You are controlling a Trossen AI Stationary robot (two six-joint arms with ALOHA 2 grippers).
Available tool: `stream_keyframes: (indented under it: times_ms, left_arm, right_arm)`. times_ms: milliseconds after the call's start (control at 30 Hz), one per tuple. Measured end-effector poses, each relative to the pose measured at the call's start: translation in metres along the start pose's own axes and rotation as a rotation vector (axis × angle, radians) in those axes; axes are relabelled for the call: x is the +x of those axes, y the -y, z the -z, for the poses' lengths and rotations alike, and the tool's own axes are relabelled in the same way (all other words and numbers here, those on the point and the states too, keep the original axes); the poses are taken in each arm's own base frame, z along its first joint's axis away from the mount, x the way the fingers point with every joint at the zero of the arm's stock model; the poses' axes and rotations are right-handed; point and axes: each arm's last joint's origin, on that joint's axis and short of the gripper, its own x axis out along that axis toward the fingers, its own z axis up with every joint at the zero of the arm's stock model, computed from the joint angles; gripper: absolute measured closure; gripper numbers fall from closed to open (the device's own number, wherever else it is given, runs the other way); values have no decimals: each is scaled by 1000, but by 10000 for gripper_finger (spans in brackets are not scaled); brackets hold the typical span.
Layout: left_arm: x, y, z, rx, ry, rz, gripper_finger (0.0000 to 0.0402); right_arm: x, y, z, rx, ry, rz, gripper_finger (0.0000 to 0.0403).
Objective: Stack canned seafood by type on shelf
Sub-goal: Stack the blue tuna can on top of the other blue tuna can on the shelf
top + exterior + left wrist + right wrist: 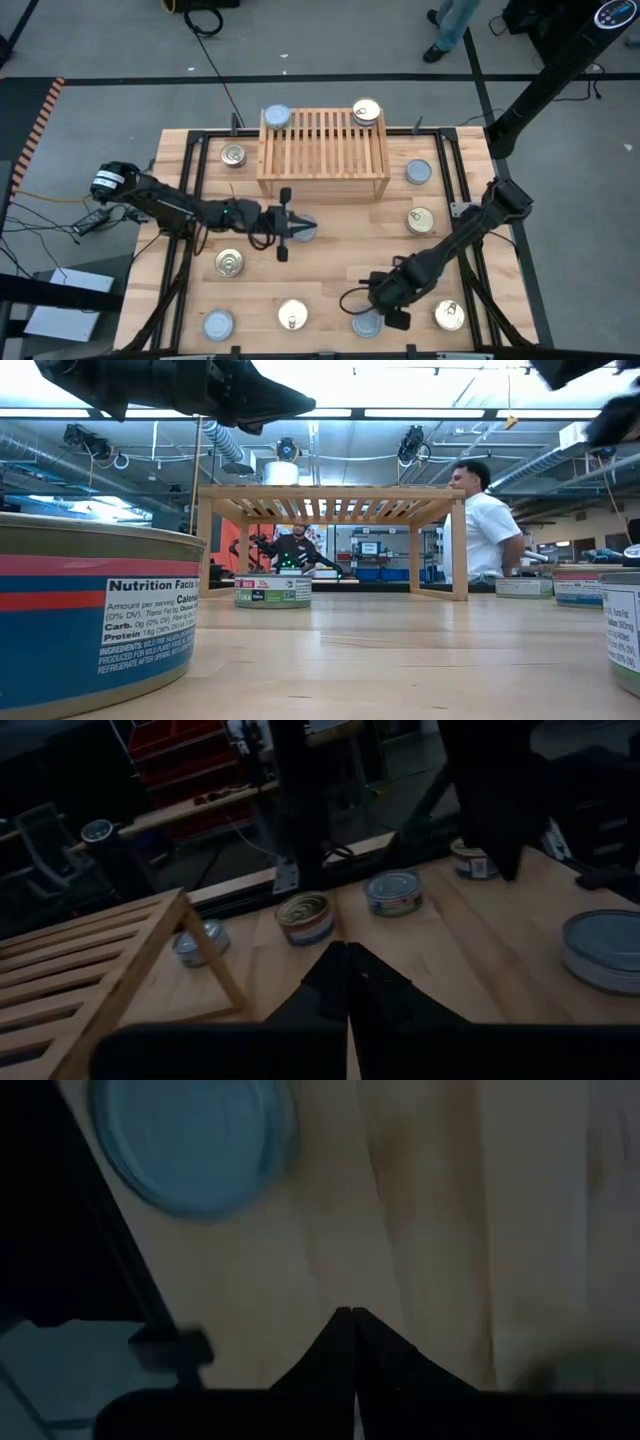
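High view: shelf at the far middle of the table with one silver-lidded tin and one gold-lidded tin on top, other tins scattered on the planks. Left gripper pinched shut and empty beside a silver-lidded tin just before the shelf; right gripper likewise shut and empty next to a silver tin at the near edge. Best done by opening wide first, centring over the lid, lowering squarely, then setting silver on silver.

Two tins sit on the slatted wooden shelf's far corners; other round tins lie scattered around it.
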Motion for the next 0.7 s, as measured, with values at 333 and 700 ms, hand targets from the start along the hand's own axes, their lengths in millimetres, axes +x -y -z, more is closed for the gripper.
stream_keyframes:
  times_ms: [333, 700]
  left_arm:
    - [0, 3, 2, 5, -21, 13, 398]
    - [0, 3, 3, 6, -32, 15, 398]
  right_arm:
    - [1, -10, 47, 225, -235, 117, 397]
    - [3, -14, 65, 195, -266, 171, 397]
